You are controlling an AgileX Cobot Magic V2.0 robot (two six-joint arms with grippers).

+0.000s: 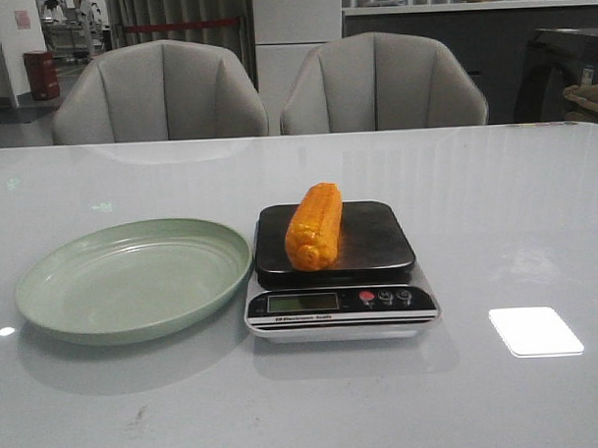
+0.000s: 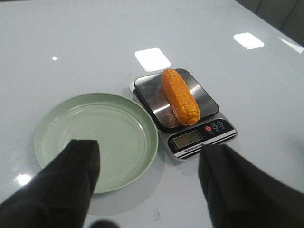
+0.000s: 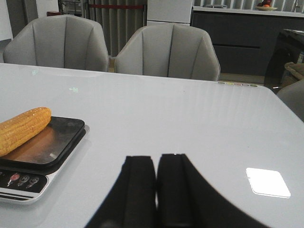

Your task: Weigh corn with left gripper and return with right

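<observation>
A broad, glossy white surface [image 1: 515, 216] is seen stretching across the front view, with two pale grey upholstered chairs [image 1: 157, 91] set behind its far edge. On the surface, towards the robot's left, a round pale green plate [image 1: 46, 292] is placed; nothing is held in it. Just beside the plate, on its right and almost touching its rim, a small kitchen scale [image 1: 381, 315] with a black square platform and a silver front panel is stood. A greyish display [image 1: 302, 303] and three small round buttons [image 1: 385, 298] (one red, two dark) are carried on that panel; no reading can be made out.

The orange-yellow corn cob [image 1: 315, 226] with rows of kernels is laid on the scale's platform, lengthwise front to back, a little left of the platform's middle, with its blunt end towards the robot. It is touched by neither arm.

In the left wrist view the black left gripper [image 2: 147, 180] is shown held above the surface, with its angular fingers [image 2: 76, 166] spread wide apart and nothing between them; the plate and the scale are seen beyond it. In the right wrist view the black right gripper [image 3: 156, 190] is shown with its fingers pressed together and nothing clamped, well apart from the scale.
</observation>
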